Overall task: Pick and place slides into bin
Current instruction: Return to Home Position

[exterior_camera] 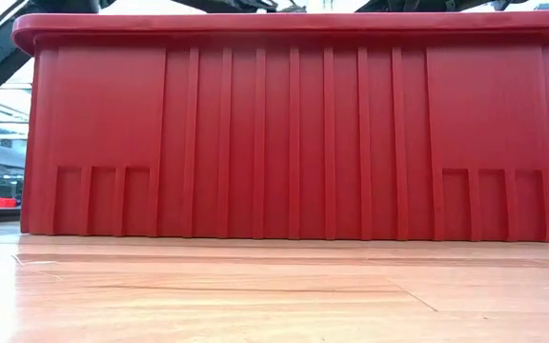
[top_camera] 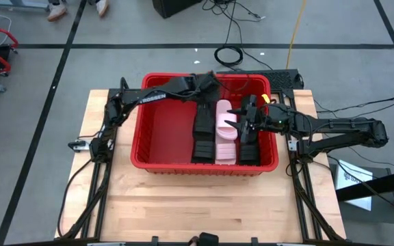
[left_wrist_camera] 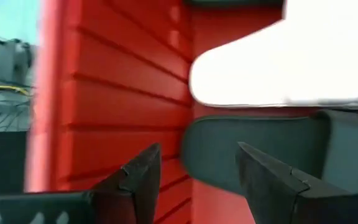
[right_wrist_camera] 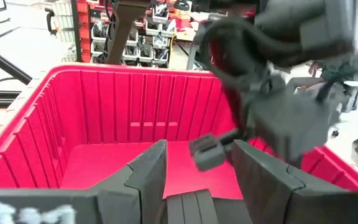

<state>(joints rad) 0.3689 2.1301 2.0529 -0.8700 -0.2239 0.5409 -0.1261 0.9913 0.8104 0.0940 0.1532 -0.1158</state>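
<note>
Slides [top_camera: 226,130], black and pink, lie in your red bin [top_camera: 166,133]; your left jaws and right jaws hang open and empty over it.

Left arm [top_camera: 154,96]: forearm stretched out from its shoulder toward the right arm, wrist bent, left gripper [top_camera: 203,104] pointing down. Left fingers [left_wrist_camera: 143,177] parted with a clear gap between the tips, nothing clamped between them. Right arm [top_camera: 347,130]: elbow folded far out to its own side, forearm reaching back inward, roughly level, toward the left arm. Right gripper [top_camera: 247,117] sits near the left gripper, just to its right, not touching it. Right fingers [right_wrist_camera: 149,174] likewise spread apart, nothing pinched between them. Right wrist view shows the left arm's wrist and cabling close ahead of the right gripper, above its fingertips.
</note>
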